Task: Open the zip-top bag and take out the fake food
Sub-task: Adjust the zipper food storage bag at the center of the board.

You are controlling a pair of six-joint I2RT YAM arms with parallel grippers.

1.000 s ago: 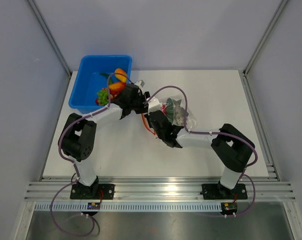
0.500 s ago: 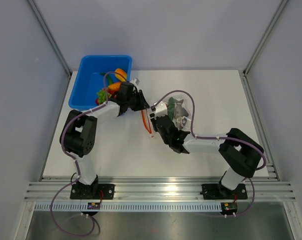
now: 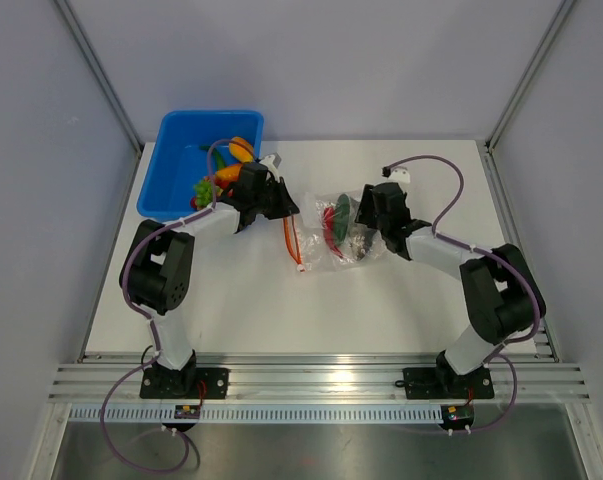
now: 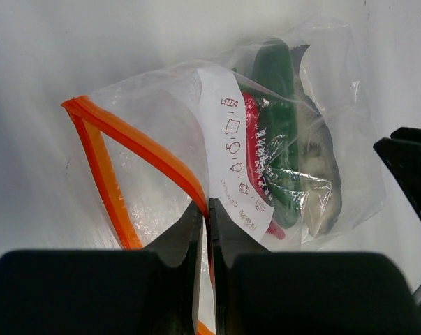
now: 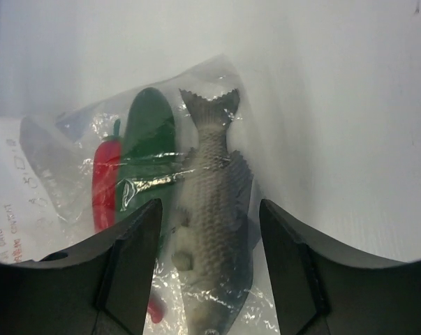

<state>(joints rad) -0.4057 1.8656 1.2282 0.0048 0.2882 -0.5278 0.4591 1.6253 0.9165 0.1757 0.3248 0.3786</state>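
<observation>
**Bag pinched at its zip strip, contents inside**

The zip-top bag [image 3: 333,238] lies flat on the white bench [image 3: 231,300], between the two arms' wrists. Its orange zip strip [image 4: 126,132] is on the side towards the left arm. The two halves of the strip spread apart in a wedge, so the mouth gapes at that end.

The left claw [image 4: 204,206] is clenched on the bag at the strip. Film and strip pass between its nearly closed jaws, just beside the white label [image 4: 231,150].

The right claw [image 5: 209,209] is released. Its fingers stand wide apart at the bag's closed end, one on either side of the grey fish [image 5: 213,188]. Whether they touch the plastic cannot be told.

The fake food [image 4: 276,139] inside the bag consists of the fish, a green cucumber [image 5: 151,132] and a red piece [image 5: 107,174], lying side by side.

A blue tub [image 3: 176,160] stands at the far left corner of the bench. It holds an orange pepper [image 3: 241,148] and green grapes [image 3: 205,188].
</observation>
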